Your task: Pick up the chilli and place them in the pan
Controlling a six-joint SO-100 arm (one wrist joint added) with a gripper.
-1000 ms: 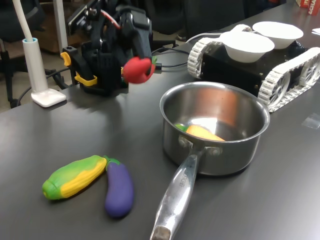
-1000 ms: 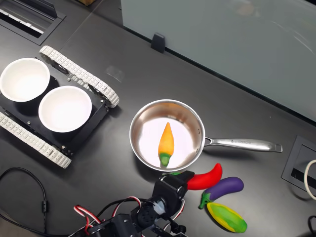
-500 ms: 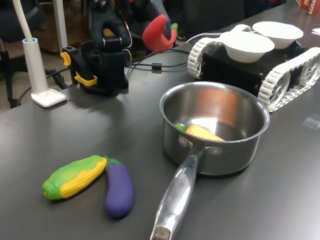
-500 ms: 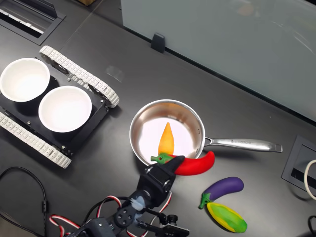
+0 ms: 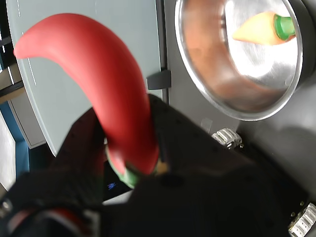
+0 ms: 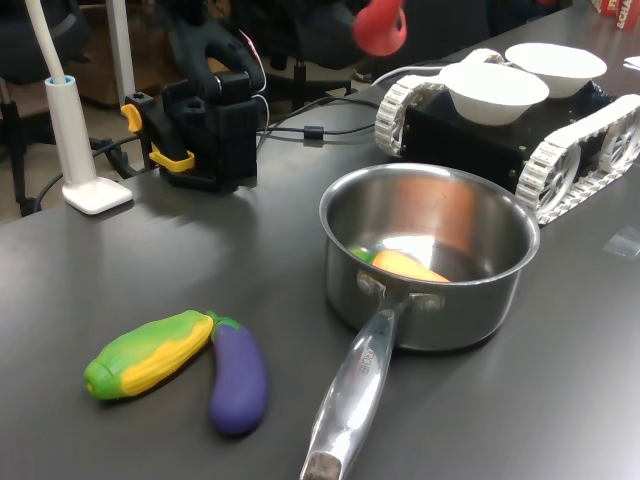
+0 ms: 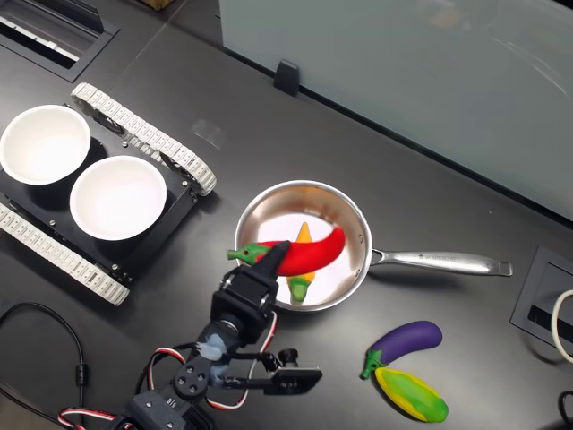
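My gripper (image 7: 267,262) is shut on the red chilli (image 7: 309,251) near its green stem end. The chilli is held high in the air, and its tip points out past the dark fingers (image 5: 123,163). In the second exterior view it overlaps the steel pan (image 7: 255,215). In the first exterior view the chilli (image 6: 378,25) shows at the top edge, behind the pan (image 6: 450,310). The wrist view shows the chilli (image 5: 113,89) up close, with the pan (image 5: 197,54) below it. An orange carrot with a green stem (image 7: 303,236) lies in the pan.
A purple eggplant (image 7: 407,339) and a yellow-green corn cob (image 7: 412,394) lie by the pan's long handle (image 7: 439,262). Two white bowls (image 7: 116,197) sit on a tracked vehicle (image 6: 560,160). The arm's base (image 6: 205,135) and a white lamp foot (image 6: 95,190) stand at the table's edge.
The gripper has lifted the chilli higher and swung it toward the pan. In the first exterior view it moved up and right.
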